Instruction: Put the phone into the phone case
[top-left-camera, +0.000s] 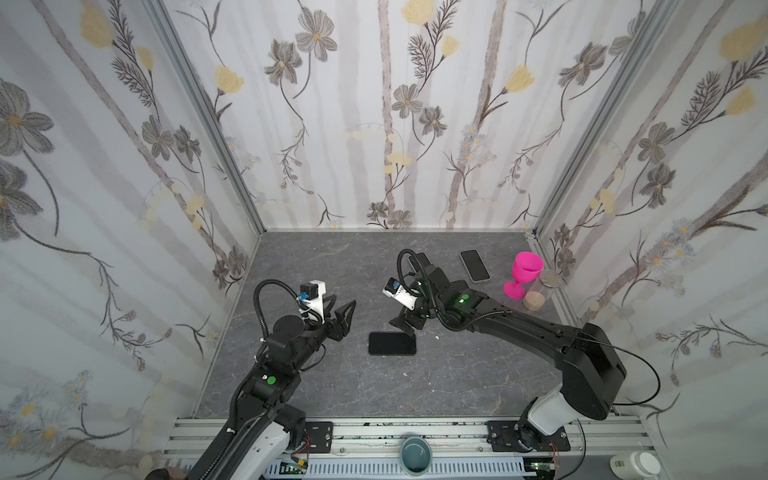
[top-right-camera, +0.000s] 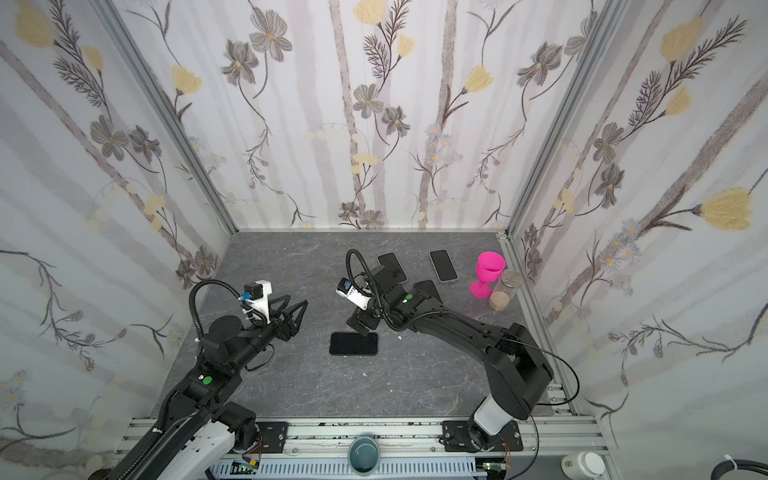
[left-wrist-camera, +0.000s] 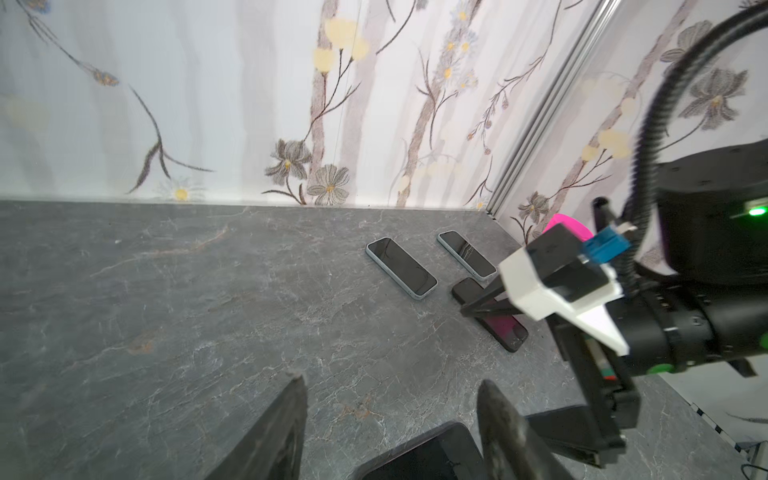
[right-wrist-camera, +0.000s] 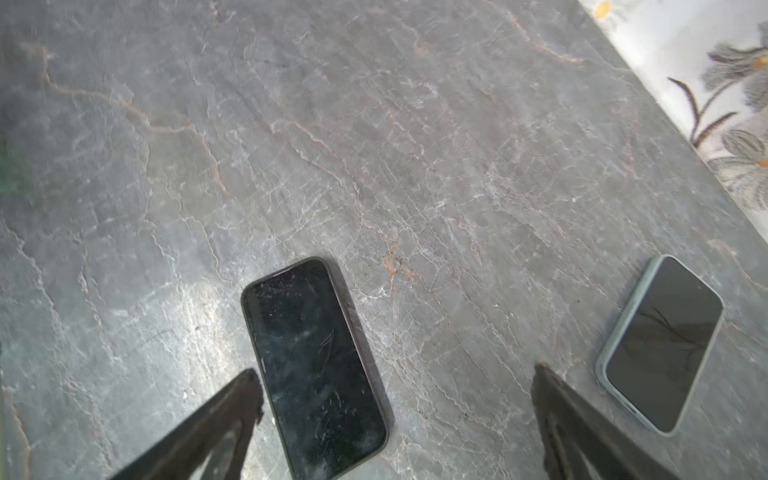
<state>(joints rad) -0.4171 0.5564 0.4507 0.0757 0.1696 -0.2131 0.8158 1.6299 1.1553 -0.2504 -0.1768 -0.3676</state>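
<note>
Two end effectors hang close to the black phone (top-left-camera: 392, 343), which lies flat and screen-up near the middle of the grey bench (top-left-camera: 457, 374), with nothing gripping it. In both top views it sits between the two arms. The right end effector (right-wrist-camera: 395, 369) is just over its far long edge, and the left end effector (left-wrist-camera: 391, 380) is off its left short end, apart from it. Seen from the right wrist, the right one's jaws stand wide. One fingertip (right-wrist-camera: 249, 382) is just beside the phone's long edge and the other is well clear; whether the near tip touches I cannot tell. The left one's jaws are parted too, at a moderate gap, holding nothing, and the phone's end shows between them from the left wrist. Farther back, a pale-cased phone (top-left-camera: 474, 265) lies near a pink goblet (top-left-camera: 524, 272)
</note>
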